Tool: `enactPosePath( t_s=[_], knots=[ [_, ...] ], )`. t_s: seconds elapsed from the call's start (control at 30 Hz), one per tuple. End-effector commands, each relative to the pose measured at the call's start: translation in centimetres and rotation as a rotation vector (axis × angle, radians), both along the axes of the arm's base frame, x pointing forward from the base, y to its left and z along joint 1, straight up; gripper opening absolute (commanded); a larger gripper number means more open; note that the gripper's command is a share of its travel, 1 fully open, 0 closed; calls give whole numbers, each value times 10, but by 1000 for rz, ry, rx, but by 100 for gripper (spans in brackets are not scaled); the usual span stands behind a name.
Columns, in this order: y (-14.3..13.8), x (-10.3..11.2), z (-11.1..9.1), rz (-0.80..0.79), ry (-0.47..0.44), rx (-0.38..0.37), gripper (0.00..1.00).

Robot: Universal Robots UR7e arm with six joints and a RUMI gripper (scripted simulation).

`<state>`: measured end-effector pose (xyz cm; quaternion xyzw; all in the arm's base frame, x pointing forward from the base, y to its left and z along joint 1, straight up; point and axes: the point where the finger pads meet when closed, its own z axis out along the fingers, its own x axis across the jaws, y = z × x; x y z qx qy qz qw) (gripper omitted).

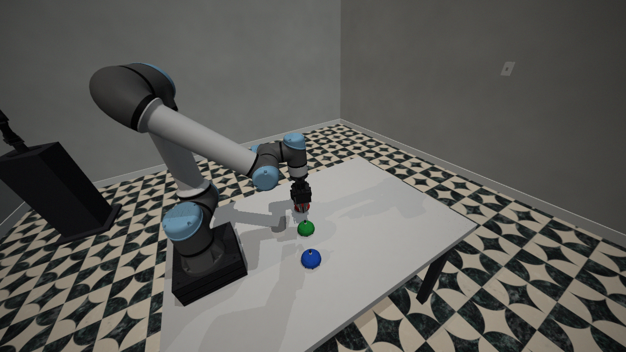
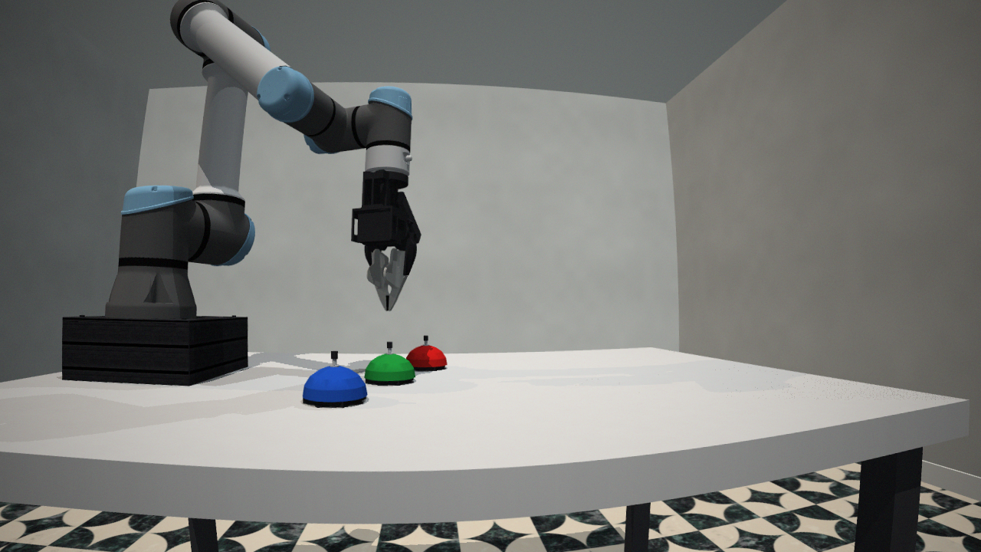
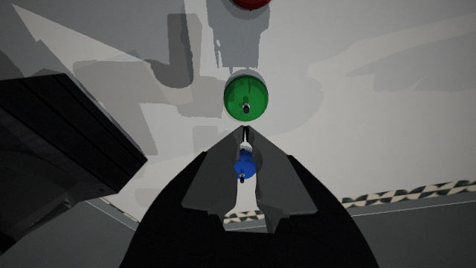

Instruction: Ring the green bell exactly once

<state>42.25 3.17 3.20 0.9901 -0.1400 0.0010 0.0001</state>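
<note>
The green bell (image 2: 388, 368) sits on the white table between the blue bell (image 2: 334, 386) and the red bell (image 2: 425, 356). Its small button stands up on top. It also shows in the top view (image 1: 305, 228) and in the wrist view (image 3: 245, 98). My gripper (image 2: 388, 305) is shut and empty. It points straight down and hangs in the air above the green bell's button, clear of it. In the wrist view the closed fingertips (image 3: 245, 128) sit just below the green bell, and the blue bell (image 3: 244, 168) shows through the gap between the fingers.
The arm's black base block (image 2: 154, 348) stands on the table's left side, near the bells. A black stand (image 1: 52, 186) is on the floor at the far left. The red bell (image 1: 302, 205) is partly hidden behind my gripper in the top view.
</note>
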Motion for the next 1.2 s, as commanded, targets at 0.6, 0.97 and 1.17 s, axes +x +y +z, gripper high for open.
enactPosePath(
  t_s=[0.6,0.97,1.17],
  knots=[
    [0,0,14,0,-1,0,0],
    [0,0,14,0,-1,0,0],
    [0,0,14,0,-1,0,0]
  ],
)
